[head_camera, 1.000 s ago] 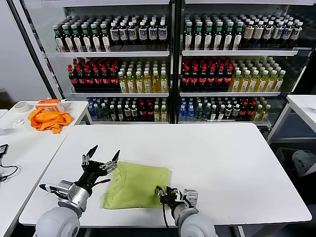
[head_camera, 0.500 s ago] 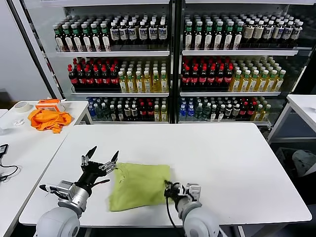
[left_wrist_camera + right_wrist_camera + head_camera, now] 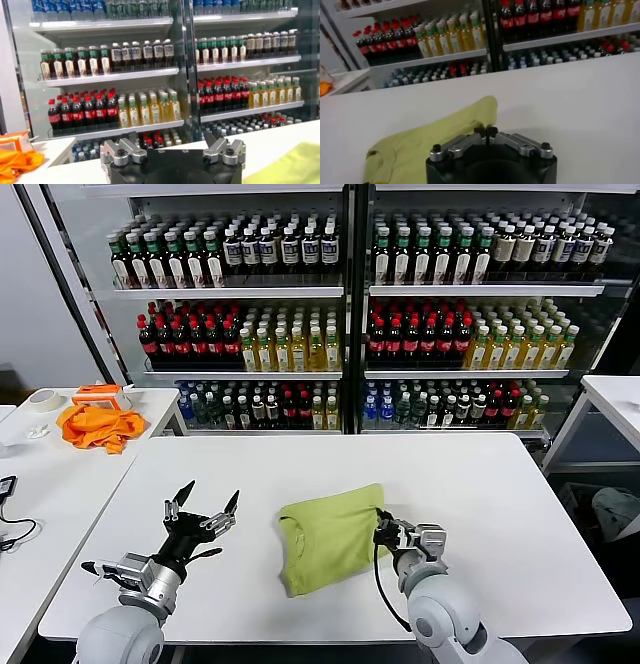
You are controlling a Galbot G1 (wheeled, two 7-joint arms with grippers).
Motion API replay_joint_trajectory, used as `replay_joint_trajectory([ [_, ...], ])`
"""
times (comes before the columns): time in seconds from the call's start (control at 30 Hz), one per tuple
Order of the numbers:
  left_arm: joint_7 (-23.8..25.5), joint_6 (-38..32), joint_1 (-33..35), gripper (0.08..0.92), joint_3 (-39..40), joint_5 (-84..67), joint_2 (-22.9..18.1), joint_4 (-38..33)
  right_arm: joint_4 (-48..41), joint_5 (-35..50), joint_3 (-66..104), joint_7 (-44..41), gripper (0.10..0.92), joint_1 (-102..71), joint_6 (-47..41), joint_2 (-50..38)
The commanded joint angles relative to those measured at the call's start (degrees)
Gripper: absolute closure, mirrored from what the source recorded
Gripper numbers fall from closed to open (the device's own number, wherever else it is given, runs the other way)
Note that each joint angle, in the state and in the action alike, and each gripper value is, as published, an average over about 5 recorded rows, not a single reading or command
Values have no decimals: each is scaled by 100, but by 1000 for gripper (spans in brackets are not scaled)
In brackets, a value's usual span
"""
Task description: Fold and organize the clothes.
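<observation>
t-shirt, head view: lime-green cotton t-shirt (image 3: 330, 536), folded, lies mid white table (image 3: 500, 494), tilted.
right gripper, head view: right gripper (image 3: 386, 534) pinches the shirt's right edge, likely to drag it into place.
left gripper, head view: left gripper (image 3: 203, 510) spread wide, holding nothing, parked apart.
left wrist view: fingers (image 3: 122, 152) parted; shirt corner beside.
right wrist view: fingertips (image 3: 487, 131) meet on fabric.

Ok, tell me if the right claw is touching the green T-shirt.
Touching. In the right wrist view the right claw, fingers shut, pinches the green T-shirt at its edge; the head view agrees.
</observation>
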Motion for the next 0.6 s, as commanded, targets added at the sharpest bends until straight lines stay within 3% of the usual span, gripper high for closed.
replay_joint_trajectory([
  [0.03, 11, -78, 13, 177, 56, 77, -35, 49, 272, -191, 347, -52, 919, -616, 6, -99],
  [0.3, 65, -652, 123, 177, 141, 573, -121, 227, 138, -439, 491, -149, 919, -851, 93, -61],
  [0.6, 81, -723, 109, 177, 165, 645, -255, 304, 256, -442, 624, -349, 903, -897, 13, -127],
])
